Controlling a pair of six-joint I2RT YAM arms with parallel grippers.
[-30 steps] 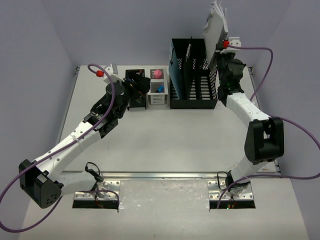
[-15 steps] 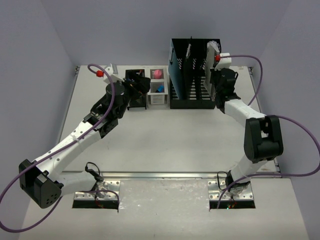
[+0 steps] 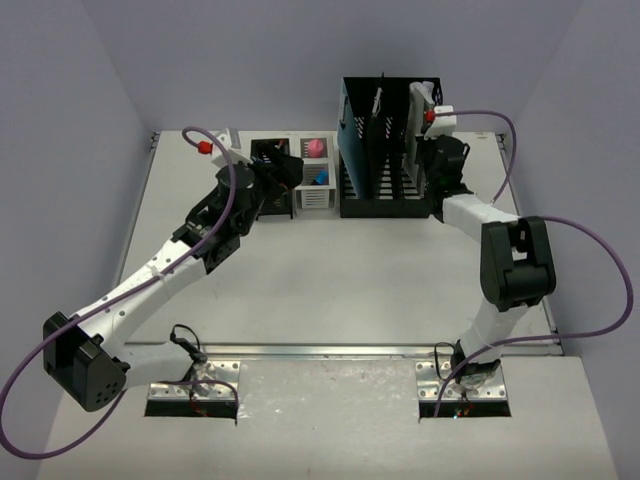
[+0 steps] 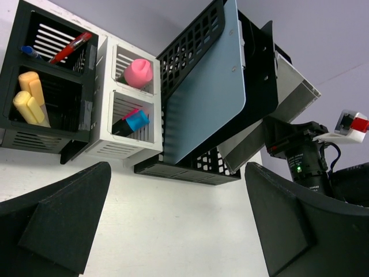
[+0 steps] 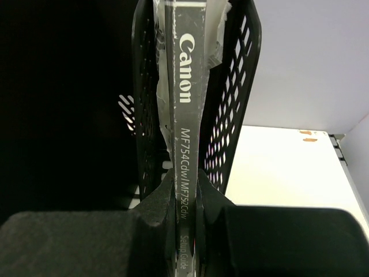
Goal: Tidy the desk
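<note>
On the white desk (image 3: 330, 290) a black mesh file holder (image 3: 385, 150) stands at the back. My right gripper (image 5: 185, 184) is shut on the spine of a grey Canon setup guide (image 5: 184, 86). The guide stands upright in the holder's rightmost slot, next to the mesh wall (image 5: 230, 104). From above, the right gripper (image 3: 425, 150) sits at the holder's right end with the guide (image 3: 418, 105) poking up. My left gripper (image 4: 177, 193) hangs open to the left of the holder, nothing between its fingers. It also covers part of the black organizer (image 3: 270, 175).
A black organizer (image 4: 46, 109) holds yellow highlighters (image 4: 29, 101) and a red pen (image 4: 72, 47). A white organizer (image 4: 124, 104) holds a pink object (image 4: 140, 72) and a blue-capped marker (image 4: 134, 122). A pale blue folder (image 4: 207, 98) leans in the file holder. Lilac walls close the sides.
The right gripper has come down and forward, lowering the guide from above the file holder into its rightmost slot. The left arm shifted only slightly.
</note>
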